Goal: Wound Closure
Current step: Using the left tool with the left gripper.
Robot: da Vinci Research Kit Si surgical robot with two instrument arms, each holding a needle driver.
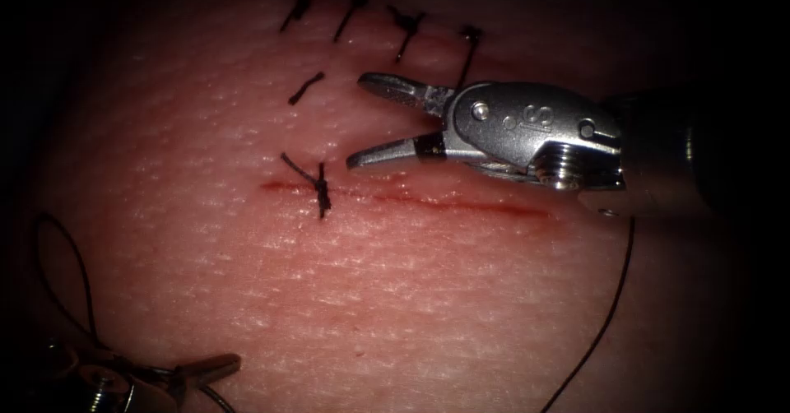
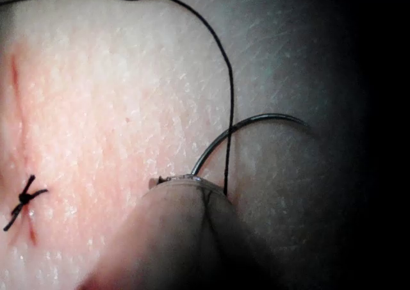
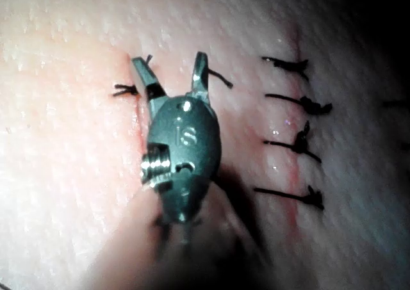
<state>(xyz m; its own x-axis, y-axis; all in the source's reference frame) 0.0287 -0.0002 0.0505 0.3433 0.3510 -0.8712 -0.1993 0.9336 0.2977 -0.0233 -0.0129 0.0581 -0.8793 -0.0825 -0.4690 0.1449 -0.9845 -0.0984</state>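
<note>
Right tool [image 1: 355, 122], reaching in from the right just above the cut [image 1: 461, 203], jaws spread wide and holding nothing, tips hovering near the single knotted stitch [image 1: 319, 187] at the cut's left end. Left tool [image 1: 206, 369], low at the left and well below the cut, jaws clamped on the curved needle [image 2: 246, 127] near one end of its curve, needle arcing free above the tissue [image 1: 395, 298], not in it. Black thread [image 1: 605, 314] trailing loose across the tissue, with a row of finished stitches [image 1: 358, 6] beyond the right tool.
</note>
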